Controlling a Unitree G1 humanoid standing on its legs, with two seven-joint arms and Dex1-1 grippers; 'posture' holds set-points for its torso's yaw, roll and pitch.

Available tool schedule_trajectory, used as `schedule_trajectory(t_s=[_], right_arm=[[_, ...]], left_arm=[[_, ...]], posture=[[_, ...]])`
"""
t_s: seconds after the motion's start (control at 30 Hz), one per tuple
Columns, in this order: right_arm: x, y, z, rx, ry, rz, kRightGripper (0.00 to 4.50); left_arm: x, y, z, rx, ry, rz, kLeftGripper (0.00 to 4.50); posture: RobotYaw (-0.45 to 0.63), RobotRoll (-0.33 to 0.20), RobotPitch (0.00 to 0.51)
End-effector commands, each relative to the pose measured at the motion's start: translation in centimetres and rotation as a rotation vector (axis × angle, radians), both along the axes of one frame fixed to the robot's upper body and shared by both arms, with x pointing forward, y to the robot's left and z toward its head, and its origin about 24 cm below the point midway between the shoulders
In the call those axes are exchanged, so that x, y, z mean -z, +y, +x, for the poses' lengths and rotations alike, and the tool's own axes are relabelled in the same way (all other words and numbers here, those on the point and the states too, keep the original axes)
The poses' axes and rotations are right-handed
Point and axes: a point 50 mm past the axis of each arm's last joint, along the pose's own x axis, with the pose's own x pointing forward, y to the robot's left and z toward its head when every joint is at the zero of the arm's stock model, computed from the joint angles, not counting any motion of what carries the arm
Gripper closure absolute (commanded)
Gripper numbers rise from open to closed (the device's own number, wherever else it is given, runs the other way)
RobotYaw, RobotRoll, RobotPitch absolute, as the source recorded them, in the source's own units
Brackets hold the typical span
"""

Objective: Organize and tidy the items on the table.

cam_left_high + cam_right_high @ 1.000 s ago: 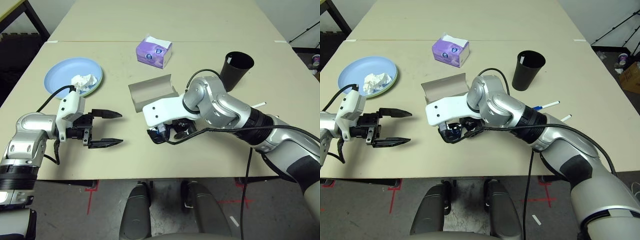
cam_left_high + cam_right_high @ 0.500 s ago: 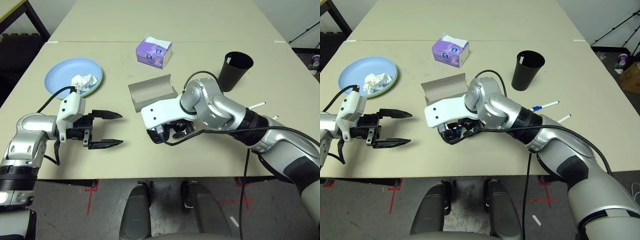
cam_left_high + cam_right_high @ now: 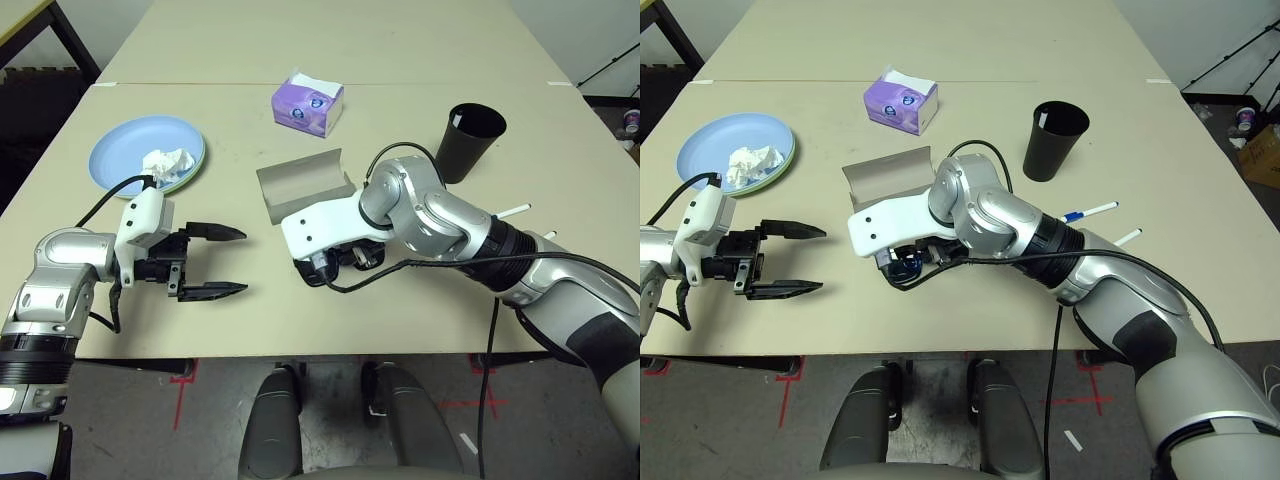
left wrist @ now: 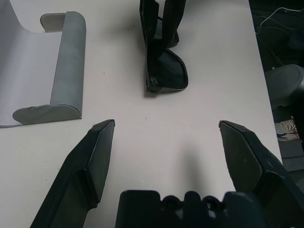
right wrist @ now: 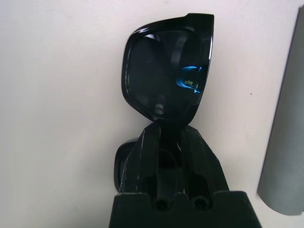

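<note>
My right gripper (image 3: 322,266) is closing on the black sunglasses (image 5: 164,71) at the bridge, low over the beige table (image 3: 420,90), just in front of the open grey glasses case (image 3: 305,185). The sunglasses (image 4: 166,71) rest on the table beside the case (image 4: 47,66). To their left my left gripper (image 3: 243,260) stands open with nothing in it, its fingers pointing at the sunglasses. A pale blue plate on a green one (image 3: 130,148) holds crumpled white tissue (image 3: 167,162) at the far left. The black cup (image 3: 472,140) stands upright at the right. Two white pens (image 3: 1095,211) (image 3: 1128,236) lie beyond my right forearm.
A purple tissue box (image 3: 308,103) sits behind the case, near the seam line (image 3: 450,83) across the table. The table's front edge runs close below both grippers.
My right gripper has gone from open to closing on the sunglasses. The left gripper has stayed open and nearly still.
</note>
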Motion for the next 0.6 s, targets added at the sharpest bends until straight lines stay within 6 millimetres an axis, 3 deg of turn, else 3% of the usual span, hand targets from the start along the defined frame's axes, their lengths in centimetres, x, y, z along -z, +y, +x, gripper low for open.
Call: schedule_trajectory(t_s=[0.03, 0.3, 0.6], right_arm=[[0.2, -0.1, 0.0, -0.005, 0.001, -0.008, 3.95], [-1.2, -0.2, 0.2, -0.008, 0.002, 0.013, 3.95], [-5.6, -1.1, 1.5, 0.012, 0.003, 0.069, 4.18]], left_arm=[[0.0, 0.0, -0.3, 0.020, -0.005, 0.042, 0.00], [0.0, 0.0, -0.2, 0.021, 0.001, 0.045, 0.00], [0.0, -0.2, 0.1, 0.026, 0.002, 0.045, 0.00]], posture=[[0.04, 0.000, 0.167], [0.03, 0.000, 0.163], [0.01, 0.000, 0.158]])
